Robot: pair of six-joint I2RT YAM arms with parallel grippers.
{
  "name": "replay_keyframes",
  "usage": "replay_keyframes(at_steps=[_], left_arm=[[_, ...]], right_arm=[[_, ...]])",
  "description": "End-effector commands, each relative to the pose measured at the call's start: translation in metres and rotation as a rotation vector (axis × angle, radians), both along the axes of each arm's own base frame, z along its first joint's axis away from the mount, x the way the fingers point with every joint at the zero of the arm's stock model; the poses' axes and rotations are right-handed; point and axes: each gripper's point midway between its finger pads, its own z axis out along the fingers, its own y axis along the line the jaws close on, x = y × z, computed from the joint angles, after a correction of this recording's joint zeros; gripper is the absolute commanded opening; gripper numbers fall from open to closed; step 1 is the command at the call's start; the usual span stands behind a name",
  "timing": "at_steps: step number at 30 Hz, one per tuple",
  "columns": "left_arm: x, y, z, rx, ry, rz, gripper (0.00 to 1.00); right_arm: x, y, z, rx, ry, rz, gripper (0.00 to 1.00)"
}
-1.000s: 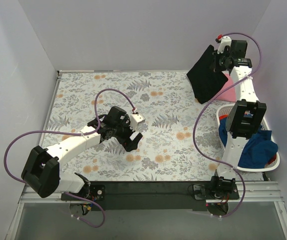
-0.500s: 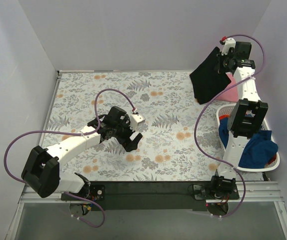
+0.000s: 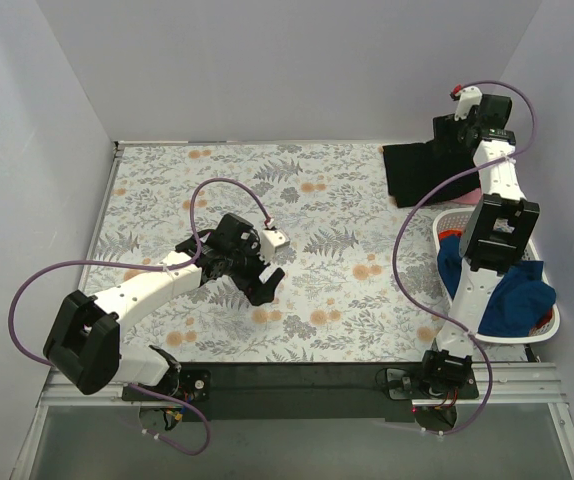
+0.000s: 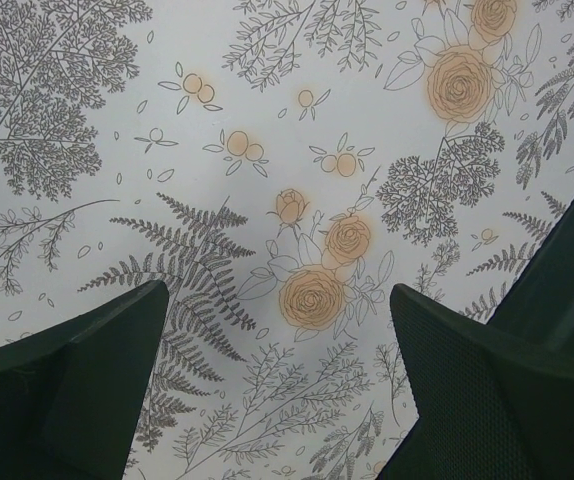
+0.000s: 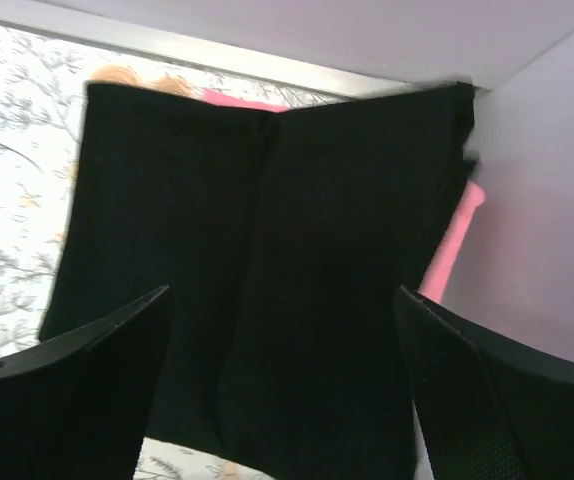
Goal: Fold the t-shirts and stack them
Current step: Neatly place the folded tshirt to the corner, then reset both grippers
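Covering most of the top view was a table [image 3: 167, 190] dressed in a cloth of grey ferns and orange flowers, with pale walls [image 3: 267, 70] on three sides. Two white and black arms rose from its near edge. The left arm [image 3: 147, 285] reached toward the middle of the table. The right arm [image 3: 497, 190] stretched away to the far right corner.

A white basket [image 3: 552, 318] sat at the right edge, beside the right arm. It held crumpled blue shirts [image 3: 515, 300], with a bit of red cloth [image 3: 450, 236] at its far end.

A black shirt [image 3: 417, 172] lay spread on the table in the far right corner, just beyond the basket. In the right wrist view it filled most of the frame, with a soft fold line running down its middle. A pink shirt [image 5: 449, 250] lay under it, showing only as a strip along its right side and a sliver at its far edge.

The right gripper [image 5: 282, 292] hung over the black shirt, jaws spread wide, with nothing pinched between them. Whether the fingers touched the cloth could not be told. The left gripper [image 4: 279, 300] hovered over bare floral cloth near the table's centre, well apart from every shirt, its jaws also spread and empty.
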Motion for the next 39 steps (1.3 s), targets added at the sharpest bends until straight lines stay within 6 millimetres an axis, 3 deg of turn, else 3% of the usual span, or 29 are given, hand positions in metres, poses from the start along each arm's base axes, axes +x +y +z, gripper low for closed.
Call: replay_keyframes(at_steps=[1, 6, 8, 9, 11, 12, 14, 15, 17, 19, 23, 24, 27, 28, 30, 31, 34, 35, 39], left_arm=[[0.002, 0.000, 0.018, -0.036, -0.001, 0.021, 0.94], [0.004, 0.001, 0.041, -0.103, 0.042, 0.073, 0.94], [0.008, -0.001, 0.052, -0.140, 0.050, 0.089, 0.94], [0.012, 0.000, 0.055, -0.153, 0.067, 0.125, 0.94], [0.019, -0.002, 0.067, -0.191, 0.092, 0.154, 0.94], [0.026, 0.004, 0.070, -0.205, 0.111, 0.194, 0.94], [0.035, 0.002, 0.081, -0.260, 0.166, 0.246, 0.94], [0.044, 0.009, 0.082, -0.272, 0.191, 0.296, 0.94], [0.056, 0.012, 0.085, -0.303, 0.248, 0.354, 0.94], [0.076, 0.024, 0.095, -0.332, 0.252, 0.427, 0.94], [0.107, 0.042, 0.087, -0.341, 0.325, 0.548, 0.94], [0.115, 0.051, 0.086, -0.334, 0.318, 0.580, 0.94], [0.123, 0.069, 0.072, -0.300, 0.317, 0.617, 0.94], [0.120, 0.074, 0.062, -0.287, 0.331, 0.632, 0.94], [0.121, 0.087, 0.056, -0.270, 0.301, 0.667, 0.94], [0.117, 0.091, 0.047, -0.247, 0.306, 0.684, 0.94], [0.111, 0.101, 0.039, -0.203, 0.280, 0.702, 0.94], [0.105, 0.103, 0.032, -0.191, 0.296, 0.707, 0.94], [0.092, 0.103, 0.035, -0.211, 0.265, 0.698, 0.94]], right_arm=[[0.012, -0.022, 0.027, -0.078, -0.099, -0.040, 0.97], [0.004, -0.010, 0.070, -0.077, -0.174, 0.018, 0.98], [-0.003, -0.003, 0.072, -0.058, -0.168, 0.049, 0.98], [-0.009, 0.001, 0.082, -0.055, -0.181, 0.062, 0.98], [-0.022, 0.016, 0.082, -0.022, -0.149, 0.111, 0.98], [-0.029, 0.023, 0.094, -0.019, -0.161, 0.128, 0.98], [-0.045, 0.036, 0.090, 0.003, -0.123, 0.165, 0.98], [-0.055, 0.045, 0.102, 0.014, -0.134, 0.189, 0.98], [-0.074, 0.057, 0.097, 0.064, -0.086, 0.211, 0.98], [-0.094, 0.069, 0.106, 0.108, -0.069, 0.231, 0.98], [-0.142, 0.101, 0.084, 0.242, 0.069, 0.291, 0.98], [-0.164, 0.111, 0.065, 0.289, 0.147, 0.301, 0.98], [-0.204, 0.135, 0.051, 0.340, 0.198, 0.368, 0.98], [-0.222, 0.142, 0.027, 0.360, 0.261, 0.376, 0.98], [-0.248, 0.157, 0.020, 0.356, 0.280, 0.412, 0.98], [-0.267, 0.164, 0.000, 0.369, 0.336, 0.423, 0.98], [-0.295, 0.178, -0.013, 0.329, 0.348, 0.458, 0.98], [-0.307, 0.185, -0.027, 0.323, 0.374, 0.470, 0.98], [-0.332, 0.200, -0.038, 0.285, 0.364, 0.490, 0.98]])
